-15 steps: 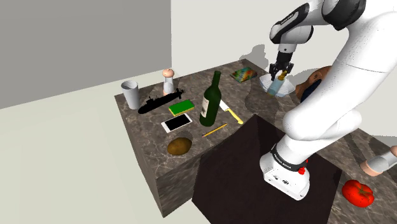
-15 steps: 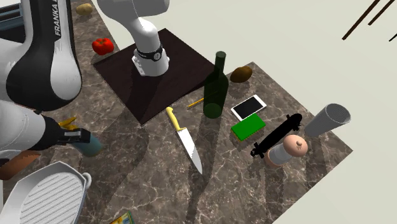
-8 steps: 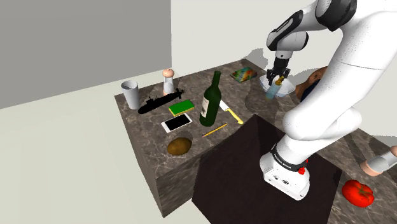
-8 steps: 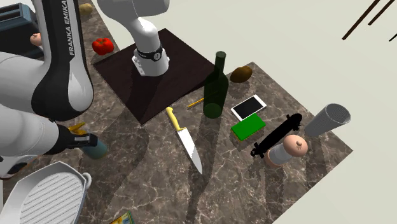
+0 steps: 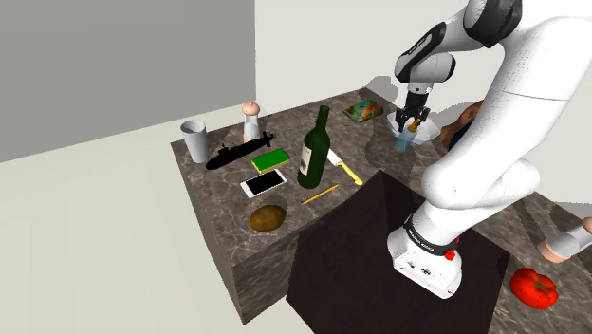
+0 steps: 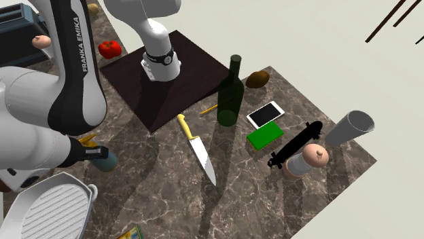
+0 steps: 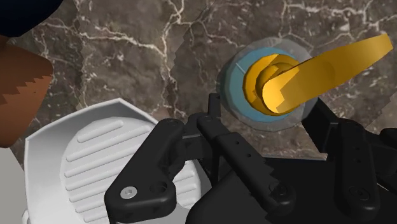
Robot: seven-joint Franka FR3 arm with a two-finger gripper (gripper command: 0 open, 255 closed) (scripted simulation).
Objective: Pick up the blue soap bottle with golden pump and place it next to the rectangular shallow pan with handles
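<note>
soap bottle (image 7: 236, 75) clasped within gripper (image 7: 266, 109)

Soap bottle (image 6: 105, 161) — teal-blue round body, golden pump on top, spout sticking out sideways. It's upright, clamped around the body by the gripper (image 7: 266, 109). It's over bare marble counter (image 6: 156, 176), just beside the pan (image 6: 47, 207), with a strip of marble between them. Can't tell if its base touches down. Pan — plain white, rectangular, shallow, ribbed floor, end handles. It lies flat along the counter's far edge in the shoulder view.
</note>
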